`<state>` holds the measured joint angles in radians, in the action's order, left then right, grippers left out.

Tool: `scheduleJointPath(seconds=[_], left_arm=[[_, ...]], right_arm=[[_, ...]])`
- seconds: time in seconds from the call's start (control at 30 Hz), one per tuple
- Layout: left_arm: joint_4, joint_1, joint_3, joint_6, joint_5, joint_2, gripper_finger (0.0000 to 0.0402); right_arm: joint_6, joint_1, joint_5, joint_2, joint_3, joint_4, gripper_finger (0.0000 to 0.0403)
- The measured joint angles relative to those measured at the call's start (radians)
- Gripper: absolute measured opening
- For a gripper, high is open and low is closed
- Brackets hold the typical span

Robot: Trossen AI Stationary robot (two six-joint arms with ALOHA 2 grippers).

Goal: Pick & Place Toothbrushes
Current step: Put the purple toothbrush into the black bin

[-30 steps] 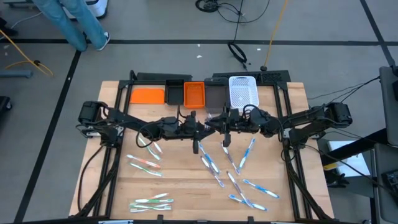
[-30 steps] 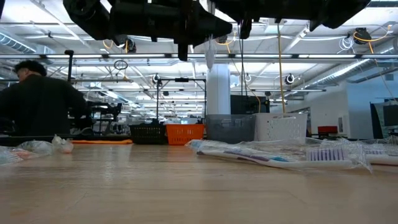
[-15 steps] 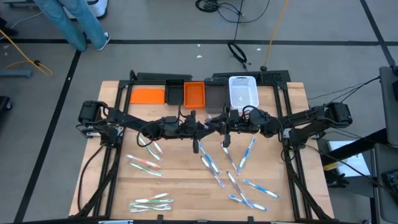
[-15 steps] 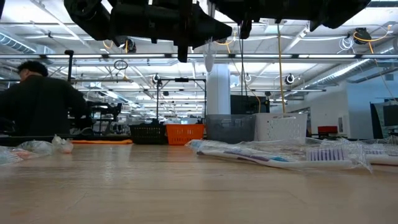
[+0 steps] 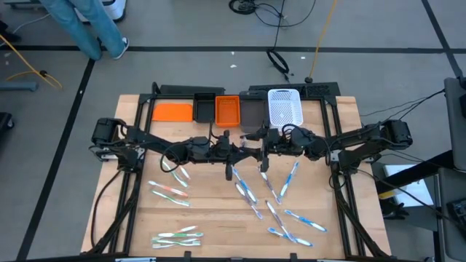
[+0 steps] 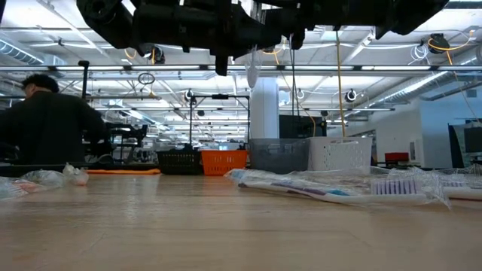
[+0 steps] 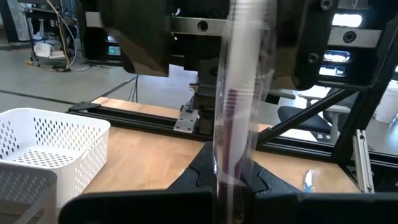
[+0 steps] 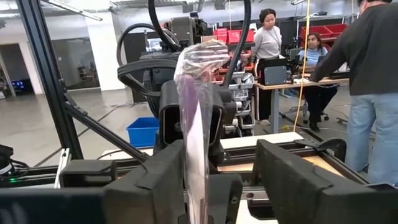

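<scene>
Wooden planks make up the table point(image 5: 211, 211), with an orange bin point(image 5: 227, 110), a grey bin point(image 5: 251, 110) and a white perforated basket point(image 5: 285, 107) lined up along its far edge.

Both arms meet above the middle, just in front of the grey bin. The left tool point(image 7: 231, 180) is shut on a wrapped toothbrush point(image 7: 239, 93), pinching its lower end so it stands upright. The right tool point(image 8: 214, 180) stands spread, its 2 fingers on either side of the same toothbrush point(image 8: 196, 124) with clear gaps, not gripping.

As a judgement, the toothbrush is very light and stiff, but its clear film sleeve looks slick and crinkly, so it could slide or twist in a pinch. The best hold is across the handle's mid-length, not the loose film beyond the head.

It looks like a slim pale stick with a purple-pink streak inside shiny wrap. More toothbrushes point(image 5: 280, 191) with blue accents lie scattered nearer the front edge than the grey bin, and others with green and pink ones point(image 5: 171, 191) lie towards the left arm's side.
</scene>
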<state>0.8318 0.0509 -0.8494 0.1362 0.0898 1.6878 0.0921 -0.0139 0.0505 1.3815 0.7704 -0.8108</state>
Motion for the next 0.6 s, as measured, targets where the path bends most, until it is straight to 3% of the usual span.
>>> scheduleJointPath(seconds=[0.17, 0.37, 0.6], left_arm=[[0.000, 0.000, 0.000, 0.000, 0.002, 0.000, 0.0006], [-0.024, -0.012, 0.000, 0.008, 0.013, -0.002, 0.0006], [-0.301, -0.058, 0.000, 0.030, 0.076, -0.105, 0.0006]], right_arm=[[0.000, 0.000, -0.002, 0.000, 0.000, 0.001, 0.0226], [0.000, -0.001, -0.003, 0.000, 0.000, 0.001, 0.0229], [0.000, 0.001, -0.021, 0.000, 0.000, 0.003, 0.0226]])
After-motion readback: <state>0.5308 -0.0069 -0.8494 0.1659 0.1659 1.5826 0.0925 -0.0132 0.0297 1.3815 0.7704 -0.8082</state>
